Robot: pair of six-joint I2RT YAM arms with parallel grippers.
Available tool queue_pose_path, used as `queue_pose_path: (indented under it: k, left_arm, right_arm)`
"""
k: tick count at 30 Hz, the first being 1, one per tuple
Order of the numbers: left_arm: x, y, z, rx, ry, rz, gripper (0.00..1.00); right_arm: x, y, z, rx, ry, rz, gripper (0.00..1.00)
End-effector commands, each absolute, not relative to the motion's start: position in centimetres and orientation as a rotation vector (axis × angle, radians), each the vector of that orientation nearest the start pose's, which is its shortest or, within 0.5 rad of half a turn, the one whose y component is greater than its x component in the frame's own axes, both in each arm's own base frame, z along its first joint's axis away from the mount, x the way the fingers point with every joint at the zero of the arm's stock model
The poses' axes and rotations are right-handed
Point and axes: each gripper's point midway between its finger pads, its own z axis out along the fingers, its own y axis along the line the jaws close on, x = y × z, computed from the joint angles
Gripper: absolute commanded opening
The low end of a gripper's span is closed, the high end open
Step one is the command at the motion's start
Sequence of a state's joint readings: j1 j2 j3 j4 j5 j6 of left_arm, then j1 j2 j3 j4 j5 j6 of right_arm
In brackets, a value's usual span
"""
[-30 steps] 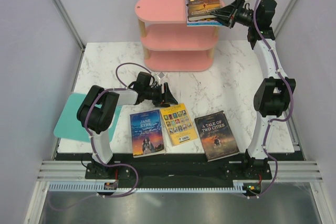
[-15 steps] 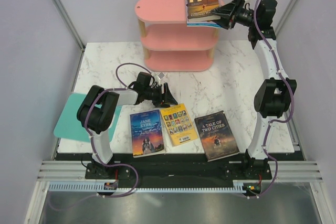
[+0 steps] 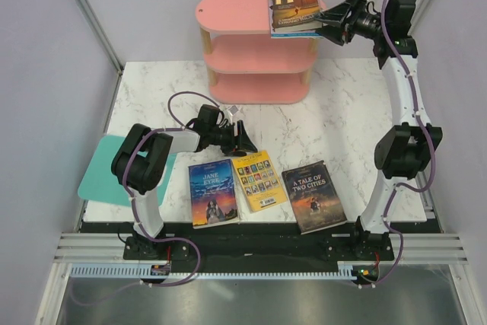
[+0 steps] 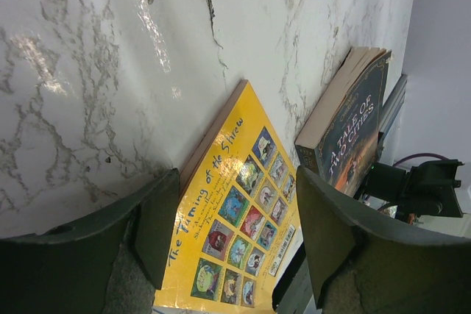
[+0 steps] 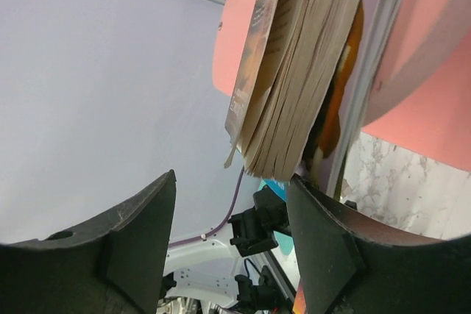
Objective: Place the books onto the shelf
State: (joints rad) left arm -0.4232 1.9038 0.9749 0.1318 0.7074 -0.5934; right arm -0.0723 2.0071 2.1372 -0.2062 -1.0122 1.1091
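The shelf (image 3: 255, 43) stands at the far side of the marble surface (image 3: 342, 127). On the right end of its top board two books lie one on the other. The dark brown-orange book (image 3: 295, 1) is on top, and only a thin edge shows of the light book (image 3: 293, 34) under it. The right hand (image 3: 326, 25) is just beside this stack, at its right edge, with the fingers spread wide. In the wrist view the page edges are ahead of the fingers and touch neither of them, so this hand holds nothing.

Three more books lie flat, side by side, near the front edge of the surface: "Jane Eyre" (image 3: 214, 192) at the left, the yellow book (image 3: 259, 180) in the middle and "A Tale of Two Cities" (image 3: 313, 195) at the right. The left hand (image 3: 245, 139) is low over the far end of the yellow book. Its fingers are wide apart and it grips nothing. A teal board (image 3: 106, 169) lies at the left edge of the surface.
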Motion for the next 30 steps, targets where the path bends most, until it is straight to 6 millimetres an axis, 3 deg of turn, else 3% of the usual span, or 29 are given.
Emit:
queue_pose_path:
  k: [1,3,4,6,7,8,9,10,11,12,13,15,16,18,19,21,22,25,28,30]
  left_arm:
    - [32.0,-29.1,5.6,0.244,2.459,-1.289,0.71]
    - [31.9,-29.0,5.5,0.242,2.461,-1.278,0.72]
    - [31.9,-28.9,5.6,0.24,2.461,-1.271,0.72]
    - [32.0,-28.8,6.0,0.243,2.454,-1.259,0.73]
    - [32.0,-28.7,6.1,0.245,2.453,-1.251,0.73]
    - [32.0,-28.8,6.7,0.256,2.441,-1.246,0.73]
    - [32.1,-28.9,6.9,0.274,2.433,-1.232,0.74]
    - [31.8,-29.2,7.2,0.295,2.427,-1.23,0.74]
    - [31.8,-29.5,7.9,0.314,2.421,-1.231,0.75]
    - [31.6,-29.9,8.2,0.336,2.415,-1.234,0.75]
    - [30.9,-30.7,8.5,0.368,2.417,-1.242,0.75]
    - [30.1,-32.1,9.5,0.419,2.406,-1.252,0.75]
    - [29.7,-32.4,9.7,0.419,2.426,-1.253,0.75]
    - [28.6,-33.2,10.3,0.415,2.441,-1.276,0.75]
    - [28.3,-33.3,10.3,0.405,2.451,-1.282,0.75]
    - [27.0,-33.8,10.8,0.399,2.477,-1.305,0.75]
    - [26.6,-34.0,10.8,0.403,2.491,-1.306,0.75]
    - [24.2,-34.8,9.9,0.435,2.581,-1.303,0.76]
    - [21.8,-35.8,8.6,0.453,2.665,-1.33,0.76]
    - [20.9,-36.3,7.8,0.452,2.709,-1.333,0.76]
  right_arm:
    - [48.8,11.7,44.1,0.179,1.847,1.412,0.68]
    - [48.5,10.8,42.6,0.197,1.896,1.315,0.68]
    - [47.7,10.6,42.8,0.183,1.903,1.269,0.69]
    - [46.5,10.0,41.0,0.221,1.98,1.188,0.71]
    - [45.5,9.3,41.5,0.173,1.963,1.071,0.73]
    - [44.9,8.9,39.3,0.201,2.014,1.028,0.77]
    - [44.1,8.4,38.4,0.2,2.034,0.977,0.83]
    - [42.6,7.4,38.7,0.179,2.014,0.853,0.87]
    - [41.7,7.1,34.9,0.213,2.096,0.822,0.9]
    - [40.8,6.8,33.4,0.221,2.126,0.794,0.94]
    - [38.9,6.7,29.8,0.242,2.201,0.777,0.96]
    - [36.5,6.9,26.4,0.263,2.272,0.774,0.98]
    - [34.4,7.1,21.6,0.311,2.381,0.784,0.98]
    - [32.1,7.3,18.9,0.337,2.422,0.78,0.98]
    - [30.0,7.5,15.7,0.381,2.499,0.784,0.98]
    - [28.1,7.0,13.5,0.438,2.548,0.728,0.98]
    - [26.4,6.9,11.4,0.485,2.608,0.714,0.98]
    - [23.2,6.8,8.3,0.602,2.704,0.677,0.98]
    - [21.0,6.2,6.1,0.686,2.77,0.593,0.98]
    - [20.5,6.0,5.6,0.701,2.775,0.575,0.98]
